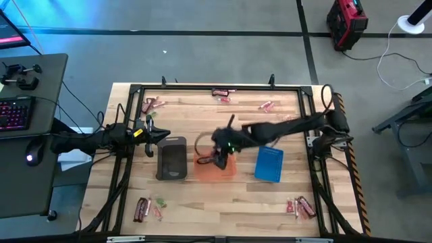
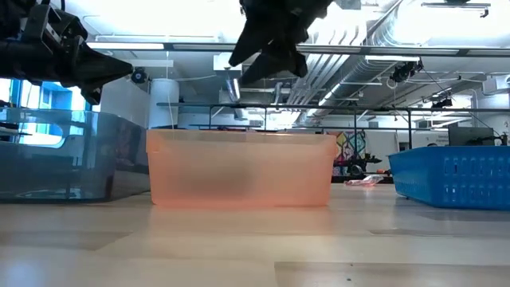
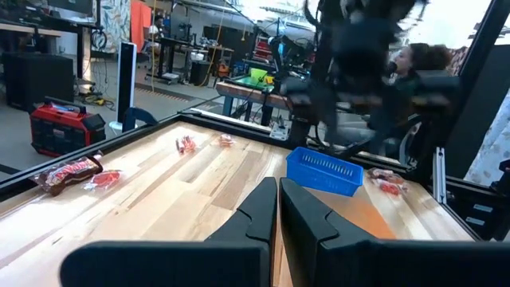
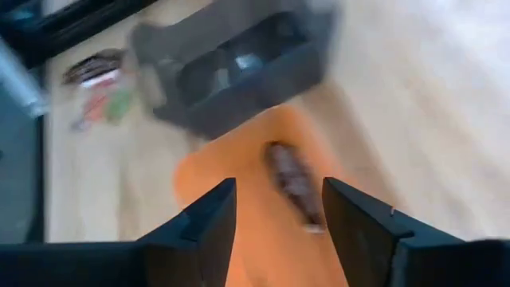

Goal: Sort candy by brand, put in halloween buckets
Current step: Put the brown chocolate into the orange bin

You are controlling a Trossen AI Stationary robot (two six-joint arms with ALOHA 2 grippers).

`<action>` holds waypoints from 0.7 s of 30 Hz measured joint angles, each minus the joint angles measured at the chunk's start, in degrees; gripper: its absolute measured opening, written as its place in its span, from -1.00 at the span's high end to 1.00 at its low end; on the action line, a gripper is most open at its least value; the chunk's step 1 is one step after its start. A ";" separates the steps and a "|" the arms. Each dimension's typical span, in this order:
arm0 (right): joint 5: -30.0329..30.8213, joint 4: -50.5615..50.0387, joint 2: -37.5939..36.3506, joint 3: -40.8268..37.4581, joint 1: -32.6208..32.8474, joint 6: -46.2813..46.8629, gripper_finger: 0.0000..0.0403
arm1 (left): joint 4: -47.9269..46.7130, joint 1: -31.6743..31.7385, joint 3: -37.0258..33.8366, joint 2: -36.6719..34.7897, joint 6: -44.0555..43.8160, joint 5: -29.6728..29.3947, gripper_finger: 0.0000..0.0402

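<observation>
The right arm (image 1: 290,126) is being stretched from the right edge of the desk toward its middle, with the wrist bent downward. The right end effector (image 4: 275,209) is being held above the desk with its fingers (image 4: 209,219) spread apart and nothing between them. The left arm (image 1: 81,139) is being kept low along the left side, its left end effector (image 3: 278,209) being pointed inward with fingers pressed together.

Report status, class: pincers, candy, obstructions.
Right pincer open over orange bucket; brown candy bar inside. Left pincer shut, beside grey bucket. Nothing obstructing.
</observation>
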 joint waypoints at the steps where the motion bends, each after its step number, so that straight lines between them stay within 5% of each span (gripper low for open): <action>1: 1.07 -1.23 -0.03 1.57 -1.35 -0.07 0.10 | 0.00 -0.02 0.00 -0.02 0.01 0.00 0.96; 10: 4.00 1.74 3.21 10.36 -22.38 5.56 0.11 | 0.00 -0.01 0.00 -0.01 0.02 0.00 0.96; 14: 0.05 -1.63 9.85 14.87 -31.63 7.30 0.21 | 0.00 0.00 0.00 -0.02 0.02 0.00 0.96; 21: -10.25 -10.70 24.36 27.15 -40.25 -1.51 0.90 | 0.00 0.00 0.00 0.00 0.00 0.00 0.96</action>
